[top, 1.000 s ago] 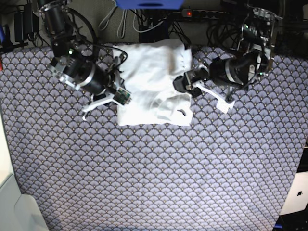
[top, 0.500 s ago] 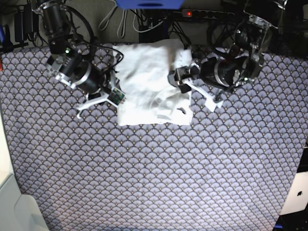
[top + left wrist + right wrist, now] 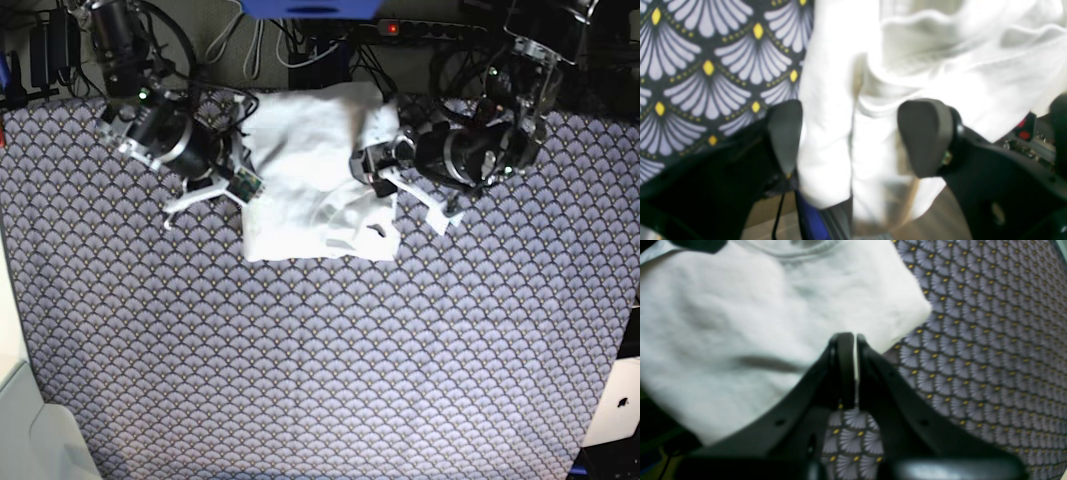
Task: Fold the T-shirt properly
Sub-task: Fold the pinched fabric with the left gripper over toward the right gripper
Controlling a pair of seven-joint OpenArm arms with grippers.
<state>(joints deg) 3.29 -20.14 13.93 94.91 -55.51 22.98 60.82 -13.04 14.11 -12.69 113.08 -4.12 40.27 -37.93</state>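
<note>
With my left tool spread wide around a hanging fold of the T-shirt, half-folded at the desk's far edge, and my right tool pinched empty beside it, a shallow bite could spill the fold.

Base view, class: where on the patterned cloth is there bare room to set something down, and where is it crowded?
Free: the whole patterned cloth in front of the T-shirt, plus both side margins. Crowded: the far edge, where the left gripper and right gripper flank the shirt.
</note>
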